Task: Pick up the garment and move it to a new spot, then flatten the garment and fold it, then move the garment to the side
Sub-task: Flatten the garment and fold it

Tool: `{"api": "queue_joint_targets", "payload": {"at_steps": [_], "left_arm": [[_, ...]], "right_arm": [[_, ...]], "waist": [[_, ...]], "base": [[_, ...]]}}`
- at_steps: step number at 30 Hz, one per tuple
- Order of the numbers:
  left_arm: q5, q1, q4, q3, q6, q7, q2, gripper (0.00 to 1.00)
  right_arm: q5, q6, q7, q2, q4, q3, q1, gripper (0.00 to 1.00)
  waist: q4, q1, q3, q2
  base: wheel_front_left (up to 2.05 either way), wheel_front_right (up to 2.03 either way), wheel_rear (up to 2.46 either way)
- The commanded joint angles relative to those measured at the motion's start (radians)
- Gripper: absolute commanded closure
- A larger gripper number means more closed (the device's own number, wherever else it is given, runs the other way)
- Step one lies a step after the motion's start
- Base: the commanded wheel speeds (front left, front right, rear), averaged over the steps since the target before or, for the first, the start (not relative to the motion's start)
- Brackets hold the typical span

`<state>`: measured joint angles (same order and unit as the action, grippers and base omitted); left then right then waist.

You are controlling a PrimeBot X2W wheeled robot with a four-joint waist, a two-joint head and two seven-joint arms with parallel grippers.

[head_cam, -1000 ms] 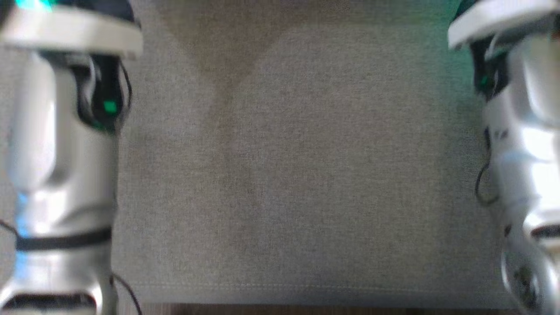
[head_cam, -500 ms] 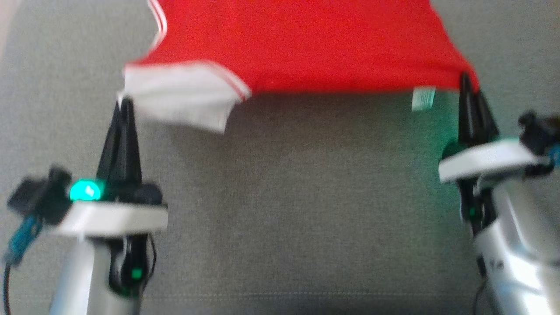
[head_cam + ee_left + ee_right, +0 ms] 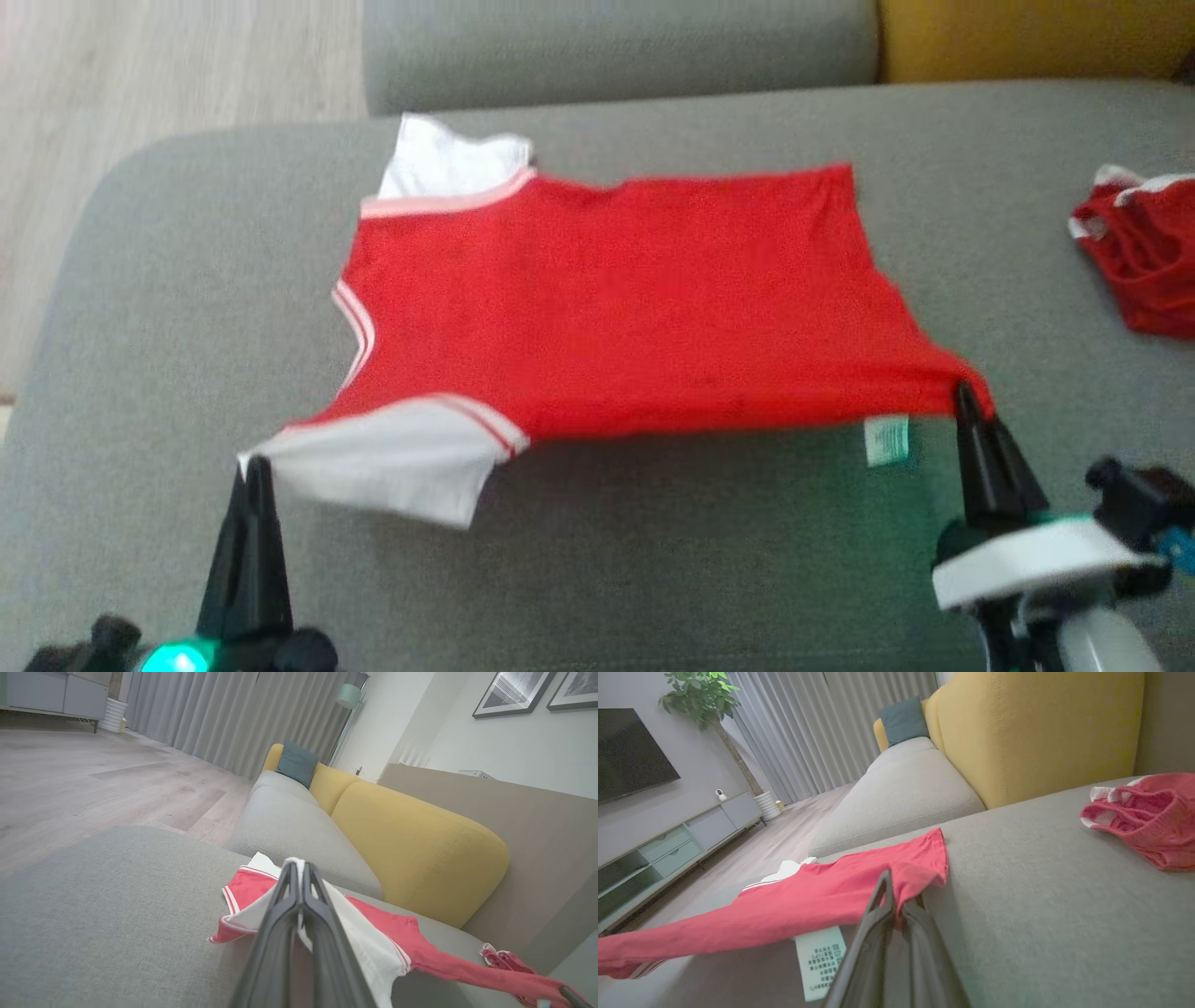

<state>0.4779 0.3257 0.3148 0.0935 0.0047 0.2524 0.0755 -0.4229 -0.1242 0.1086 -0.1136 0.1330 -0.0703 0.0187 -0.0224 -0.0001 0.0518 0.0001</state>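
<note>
The garment (image 3: 616,299) is a red T-shirt with white sleeves, stretched over the grey sofa seat (image 3: 653,551). Its near edge hangs lifted between my two grippers while the far edge rests on the cushion. My left gripper (image 3: 252,464) is shut on the tip of the near white sleeve (image 3: 383,467), as the left wrist view confirms at the left gripper (image 3: 298,863). My right gripper (image 3: 962,390) is shut on the near red hem corner, beside a white care label (image 3: 885,439). In the right wrist view the right gripper (image 3: 891,882) pinches the garment (image 3: 822,896).
A second crumpled red and white garment (image 3: 1144,247) lies on the seat at the right. Another grey cushion runs along the far side, with the yellow backrest to its right. Wooden floor (image 3: 140,75) lies beyond the sofa's left edge.
The head camera has tilted up from the bare seat to the whole garment. Both grippers stay shut on the garment's near edge.
</note>
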Motion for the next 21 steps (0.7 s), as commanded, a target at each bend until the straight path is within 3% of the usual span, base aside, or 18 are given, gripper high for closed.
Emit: {"api": "queue_joint_targets", "payload": {"at_steps": [1,8,21], "left_arm": [[-0.008,-0.001,0.063,-0.025,0.007,-0.002,-0.002,1.00],[0.001,0.101,0.103,-0.004,0.019,-0.033,-0.001,1.00],[0.098,0.027,-0.079,0.020,-0.001,-0.023,-0.014,1.00]], "right_arm": [[0.008,-0.007,-0.022,0.003,-0.072,-0.011,0.010,1.00],[0.013,-0.007,-0.116,0.033,-0.163,0.018,0.132,1.00],[-0.026,-0.007,-0.094,0.055,0.091,-0.013,0.037,1.00]], "waist": [[-0.014,0.0001,-0.031,-0.0001],[-0.026,0.0001,-0.042,-0.0001],[-0.016,0.0001,0.020,-0.0001]], "base": [[0.00,0.00,0.00],[0.00,0.00,0.00],[0.00,0.00,0.00]]}}
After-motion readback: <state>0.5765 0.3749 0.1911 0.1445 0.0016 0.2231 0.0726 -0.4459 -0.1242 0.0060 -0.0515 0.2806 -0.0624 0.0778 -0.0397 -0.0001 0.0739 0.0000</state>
